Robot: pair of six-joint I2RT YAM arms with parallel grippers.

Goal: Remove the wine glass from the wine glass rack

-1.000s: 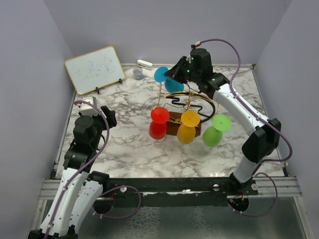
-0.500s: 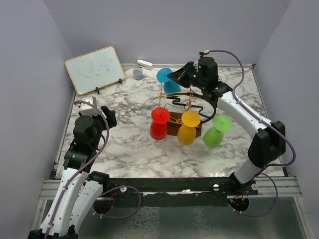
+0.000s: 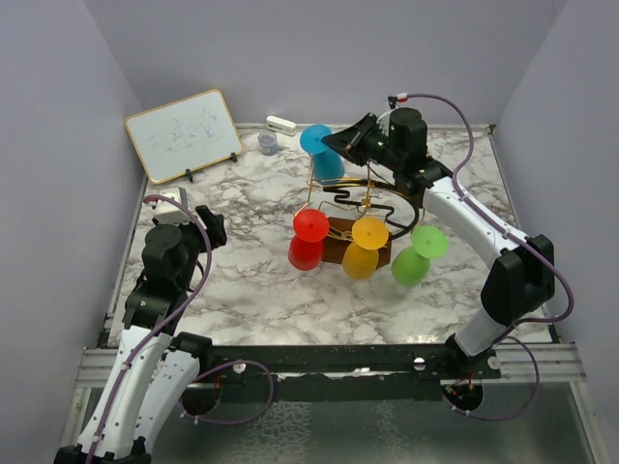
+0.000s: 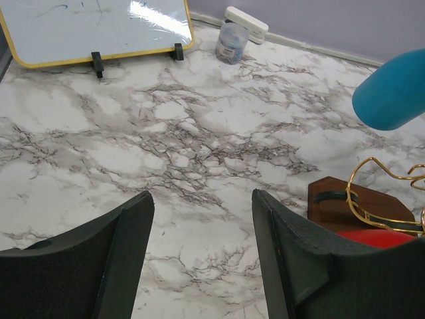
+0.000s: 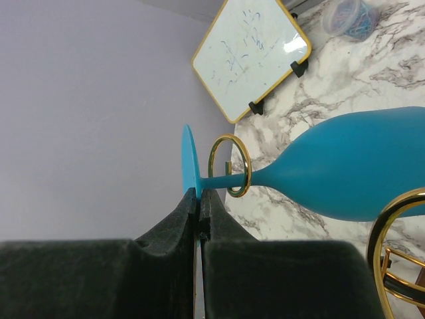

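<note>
The wine glass rack of gold wire stands mid-table on its dark wooden base. A blue wine glass hangs at the rack's far side, its stem running through a gold hook ring. My right gripper is shut on the edge of that glass's thin foot, with the blue bowl lying out to the right. In the top view the right gripper is behind the rack. My left gripper is open over bare marble, well left of the rack.
Red, yellow and green glasses hang on the rack's near side. A whiteboard leans at the back left, with a small jar and a white eraser by the back wall.
My right wrist has shifted a little right and turned, and the blue glass's bowl has swung slightly left with it. The left arm has not moved.
</note>
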